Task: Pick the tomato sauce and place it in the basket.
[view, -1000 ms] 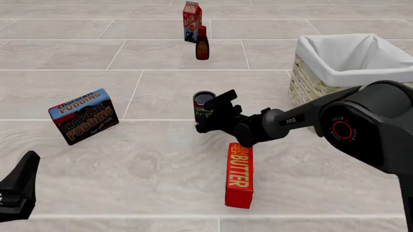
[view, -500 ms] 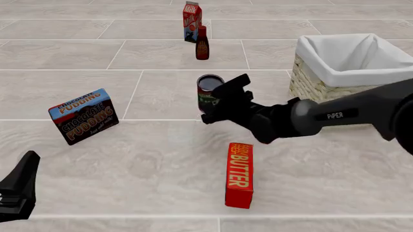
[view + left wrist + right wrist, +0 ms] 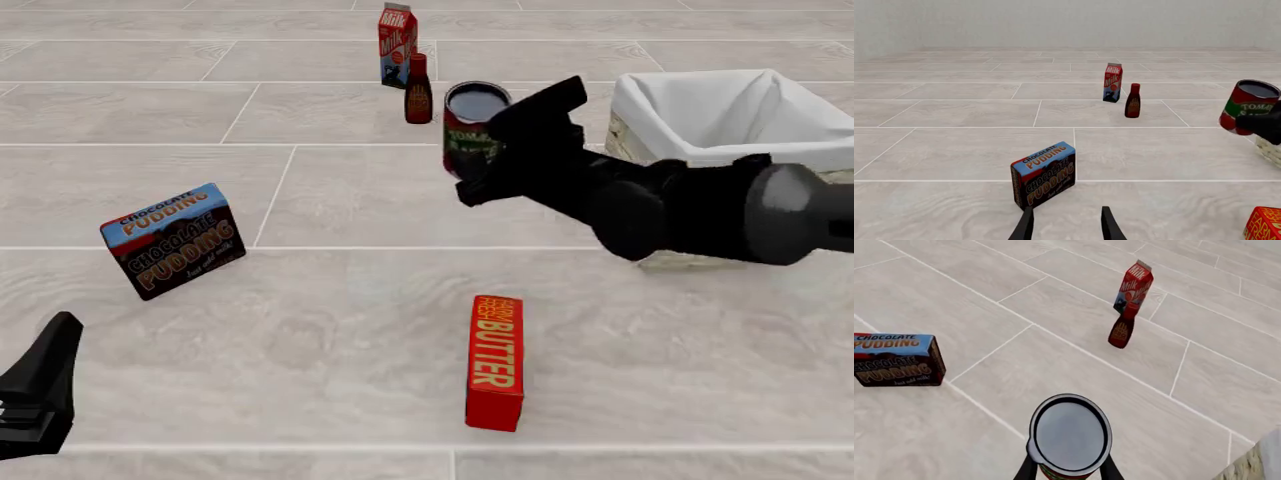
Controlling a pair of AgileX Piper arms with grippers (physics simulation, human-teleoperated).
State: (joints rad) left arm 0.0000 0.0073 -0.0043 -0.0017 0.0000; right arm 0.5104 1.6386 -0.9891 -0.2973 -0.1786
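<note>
Gripping the tomato sauce can point(image 3: 473, 130), the right gripper point(image 3: 497, 140) has its two fingers pressed against opposite sides of the tin, seen in the right wrist view as dark fingers point(image 3: 1029, 467) flanking the can's body below its dark metallic top. Can is off the floor, roughly upright with a slight tilt, held in the upper middle of the front view, just left of the basket point(image 3: 721, 120) and not over its opening. Red and green label faces the camera; lettering partly covered by the gripper.

Basket sits at the upper right of the front view, white cloth lining folded over the rim; the right arm crosses in front of its lower wall.

Left gripper point(image 3: 1066, 225) low at the bottom of the left wrist view, fingers spread, nothing between them; in the front view it sits at the lower left corner.

Other items on the tiled floor: chocolate pudding box point(image 3: 174, 240) at centre left, tilted; butter box point(image 3: 495, 362) lying flat at lower centre; dark sauce bottle point(image 3: 418, 90) and milk carton point(image 3: 396, 45) standing close together at top centre, behind the can.
</note>
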